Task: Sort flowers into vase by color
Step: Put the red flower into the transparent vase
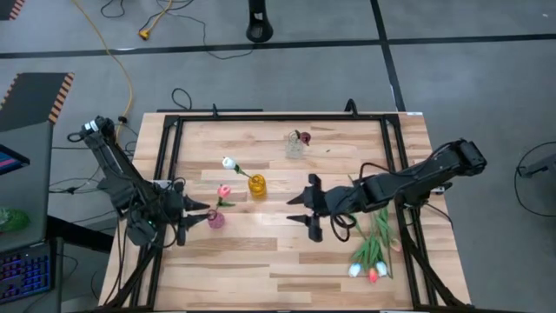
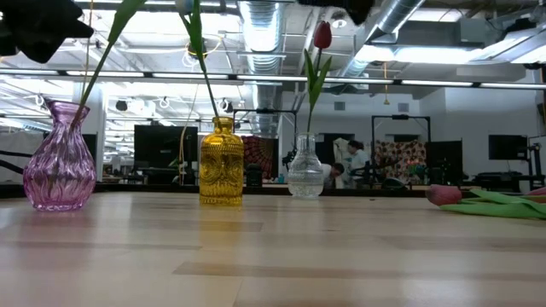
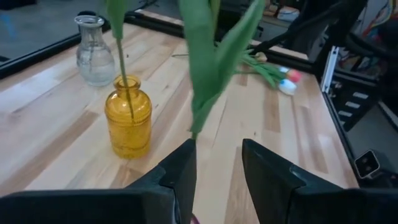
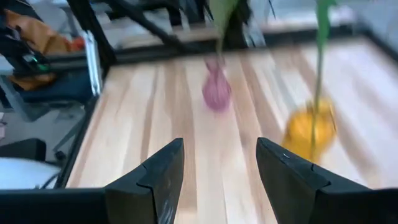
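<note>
Right gripper [image 1: 309,216], mid-frame in the high view: fingers spread wide, nothing held. I read it as the nearer arm to the loose flowers [image 1: 372,254], which lie lower right of it, stems running up toward the arm, heads at the bottom.

Left gripper [image 1: 193,218], lower left, beside the pink vase [image 1: 215,219]: fingers apart, holding nothing.

Yellow vase [image 1: 257,184] and clear vase [image 1: 295,145]: one flower each.
</note>
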{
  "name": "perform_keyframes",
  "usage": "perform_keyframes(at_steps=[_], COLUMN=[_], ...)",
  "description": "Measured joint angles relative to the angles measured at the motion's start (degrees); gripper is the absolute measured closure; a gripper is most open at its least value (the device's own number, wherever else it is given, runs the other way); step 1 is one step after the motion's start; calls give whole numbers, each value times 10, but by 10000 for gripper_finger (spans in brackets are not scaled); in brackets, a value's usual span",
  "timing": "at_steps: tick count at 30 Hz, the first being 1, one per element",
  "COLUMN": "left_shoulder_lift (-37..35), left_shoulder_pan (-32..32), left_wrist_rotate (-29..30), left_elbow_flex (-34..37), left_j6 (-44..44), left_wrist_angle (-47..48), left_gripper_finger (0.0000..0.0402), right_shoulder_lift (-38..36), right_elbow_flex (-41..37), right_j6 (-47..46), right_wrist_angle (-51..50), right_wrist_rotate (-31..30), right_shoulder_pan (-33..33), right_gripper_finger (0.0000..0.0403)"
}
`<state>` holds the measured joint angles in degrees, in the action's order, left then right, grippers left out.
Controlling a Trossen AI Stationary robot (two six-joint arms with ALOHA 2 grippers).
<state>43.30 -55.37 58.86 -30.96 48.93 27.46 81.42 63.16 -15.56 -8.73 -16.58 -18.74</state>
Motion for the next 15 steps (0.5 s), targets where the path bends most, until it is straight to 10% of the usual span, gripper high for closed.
perform_keyframes(at_steps=[15], left_shoulder_lift=[76], left_shoulder_pan=[0], left_wrist_rotate=[-1], left_elbow_flex=[0], left_j6=[-26], left_wrist_angle=[-58], left_gripper_finger=[286], right_shoulder_lift=[17], right_elbow_flex=[0], right_j6=[-466], right_wrist_angle=[-523], right_wrist_rotate=[2], right_shoulder_pan=[-23], right_gripper_finger=[176])
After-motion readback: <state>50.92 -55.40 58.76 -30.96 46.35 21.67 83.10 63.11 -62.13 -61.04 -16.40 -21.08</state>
